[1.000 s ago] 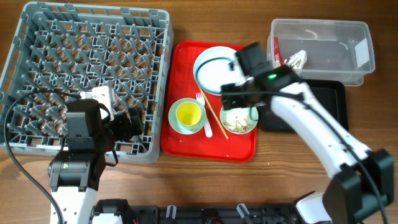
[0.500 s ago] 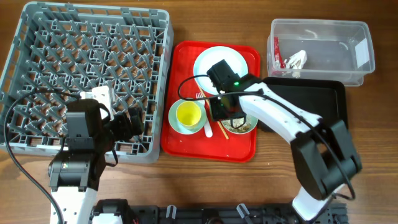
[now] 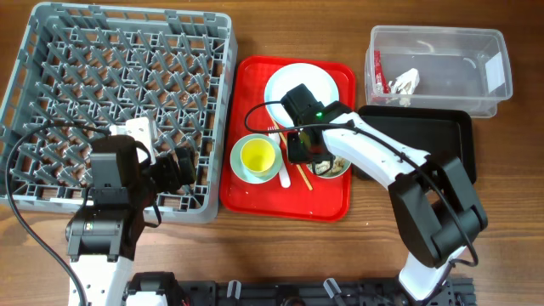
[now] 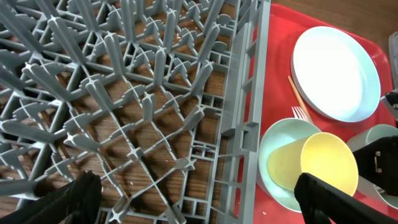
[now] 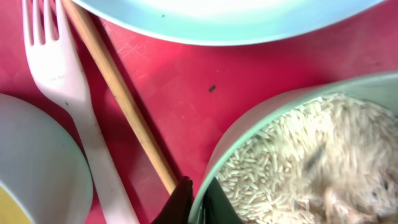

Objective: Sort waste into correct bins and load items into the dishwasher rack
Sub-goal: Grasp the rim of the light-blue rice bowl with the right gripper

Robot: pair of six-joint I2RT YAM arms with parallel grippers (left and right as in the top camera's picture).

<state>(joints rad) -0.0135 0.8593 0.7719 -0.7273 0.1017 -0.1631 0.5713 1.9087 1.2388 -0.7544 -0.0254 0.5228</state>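
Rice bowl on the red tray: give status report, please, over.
Right hand shut on rim of pale mint round bowl of rice. Left hand open over grey plastic rack. Wooden chopstick beside the grip.

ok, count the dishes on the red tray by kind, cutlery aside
plate: 1
bowls: 2 (cup bowl, rice bowl)
cup: 1
total: 4

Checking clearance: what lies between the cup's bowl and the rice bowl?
A white fork and a wooden chopstick on the red tray; right wrist view shows it.
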